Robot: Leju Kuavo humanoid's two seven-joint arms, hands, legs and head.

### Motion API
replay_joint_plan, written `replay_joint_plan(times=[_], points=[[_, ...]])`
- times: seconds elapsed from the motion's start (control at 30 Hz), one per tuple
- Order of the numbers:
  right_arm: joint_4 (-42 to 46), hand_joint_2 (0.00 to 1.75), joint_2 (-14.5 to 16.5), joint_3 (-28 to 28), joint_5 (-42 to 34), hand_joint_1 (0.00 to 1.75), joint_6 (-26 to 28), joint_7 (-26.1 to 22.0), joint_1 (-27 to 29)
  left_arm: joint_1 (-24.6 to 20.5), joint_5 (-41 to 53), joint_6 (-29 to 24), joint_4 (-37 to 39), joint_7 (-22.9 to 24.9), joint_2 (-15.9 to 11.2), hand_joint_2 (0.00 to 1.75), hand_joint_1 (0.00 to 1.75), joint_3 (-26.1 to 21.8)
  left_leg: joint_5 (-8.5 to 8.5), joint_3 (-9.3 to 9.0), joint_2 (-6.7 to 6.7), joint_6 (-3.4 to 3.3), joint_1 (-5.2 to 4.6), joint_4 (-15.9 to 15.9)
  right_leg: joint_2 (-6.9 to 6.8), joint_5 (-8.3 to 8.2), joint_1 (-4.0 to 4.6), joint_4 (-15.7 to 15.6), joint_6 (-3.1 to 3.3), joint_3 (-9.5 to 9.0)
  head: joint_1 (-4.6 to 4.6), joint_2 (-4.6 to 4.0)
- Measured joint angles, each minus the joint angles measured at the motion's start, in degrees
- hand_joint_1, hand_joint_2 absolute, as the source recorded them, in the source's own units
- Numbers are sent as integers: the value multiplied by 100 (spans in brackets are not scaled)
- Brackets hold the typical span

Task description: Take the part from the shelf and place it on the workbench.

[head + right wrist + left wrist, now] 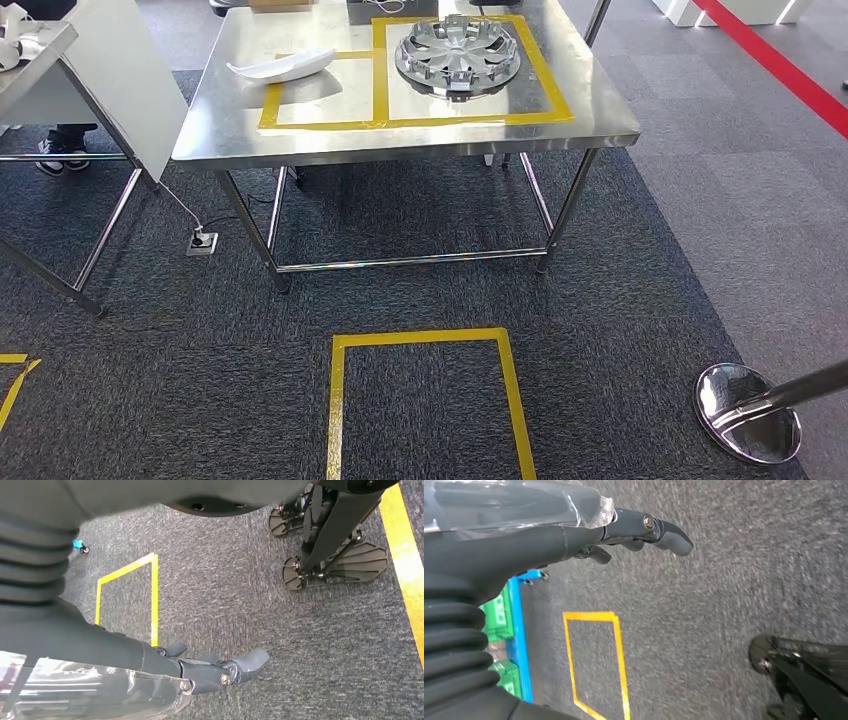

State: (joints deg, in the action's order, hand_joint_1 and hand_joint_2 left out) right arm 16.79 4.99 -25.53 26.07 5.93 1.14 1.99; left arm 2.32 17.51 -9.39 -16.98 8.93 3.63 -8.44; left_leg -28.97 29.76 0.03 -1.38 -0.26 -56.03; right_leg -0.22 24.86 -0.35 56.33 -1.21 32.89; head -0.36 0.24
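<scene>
Both hands hang over the grey carpet and hold nothing: my left hand (644,532) has its dark fingers stretched out and a little apart, and my right hand (220,670) looks the same, loose and released. Clear plastic wrap covers part of each hand, so I cannot make out every finger. From the head view I see one steel workbench (300,145) ahead, with two yellow-taped boxes on its top. One silver wheel cover (458,56) lies in the larger box on the right, and one white curved part (282,66) lies at the far edge of the smaller box on the left, its near tip crossing the tape (which of the two counts as the task's part I cannot tell). Both lie on the workbench ahead of my hands, well apart from them. A yellow-taped rectangle (425,400) is marked on the carpet near me, cut off at the bottom edge. At the left, a second table (30,60) is cut off, with a person's shoes (62,155) under it. One chrome stanchion base (748,410) sits at the near right.
</scene>
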Motion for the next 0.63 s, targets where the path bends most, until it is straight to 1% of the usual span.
replay_joint_plan(times=[0.43,0.57,0.63], points=[[307,0,-309,1569,-1722,0,-381,-65,378,333,-1165,606,-344,-573,-198,0,0,457,0,1,0,0,0,1,0,1,0,0,1,1,-1,0],[378,0,-387,1974,-2258,0,-499,-89,468,405,-1522,795,-425,-750,-249,0,0,573,0,1,0,0,0,1,0,1,0,0,1,1,0,0],[398,0,-409,2090,-2432,0,-536,-93,490,423,-1637,856,-449,-808,-261,0,0,602,0,1,0,0,0,1,0,2,0,0,1,1,-1,0]])
